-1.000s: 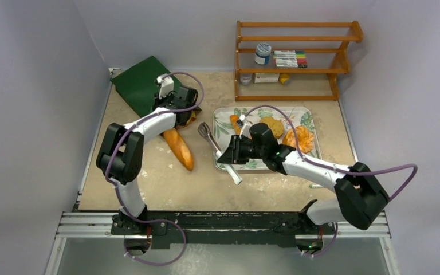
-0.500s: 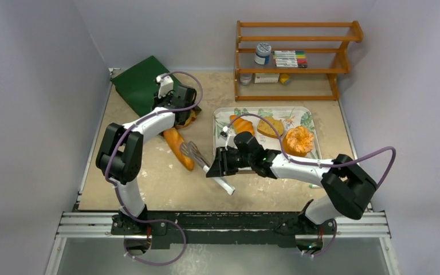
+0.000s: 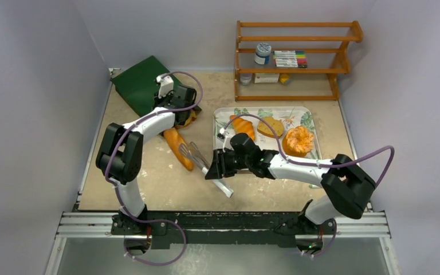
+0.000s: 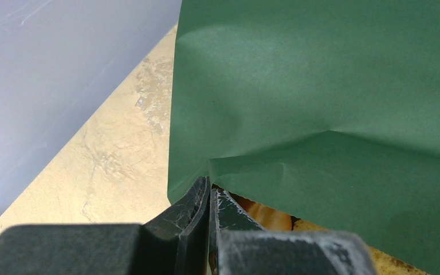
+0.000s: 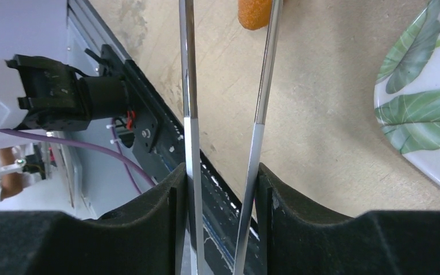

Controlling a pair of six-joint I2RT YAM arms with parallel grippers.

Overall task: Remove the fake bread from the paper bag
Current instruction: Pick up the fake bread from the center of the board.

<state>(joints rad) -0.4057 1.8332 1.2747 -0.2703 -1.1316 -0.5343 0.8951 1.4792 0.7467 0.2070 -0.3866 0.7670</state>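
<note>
The dark green paper bag [image 3: 140,83] lies at the back left. My left gripper [image 3: 176,107] is shut on the bag's mouth edge [image 4: 321,86], fingertips pinched on the paper [image 4: 209,192]; orange bread [image 4: 266,215] shows under that edge and at the mouth [image 3: 191,119]. A baguette [image 3: 179,148] lies on the table in front of the bag. My right gripper [image 3: 213,167] is part open around metal tongs [image 5: 189,86], whose tips [image 3: 196,154] lie by the baguette's near end [image 5: 255,11]. A croissant [image 3: 242,126], a tan bun [image 3: 270,126] and a crinkly orange pastry [image 3: 297,140] lie on the tray [image 3: 309,117].
A wooden shelf [image 3: 295,57] with a jar, markers and small boxes stands at the back right. The leaf-patterned tray's edge shows in the right wrist view [image 5: 424,109]. The metal rail [image 3: 223,223] runs along the near table edge.
My right arm has swung left off the tray with the tongs, to beside the baguette. The croissant now shows uncovered on the tray. The left gripper has stayed on the bag.
</note>
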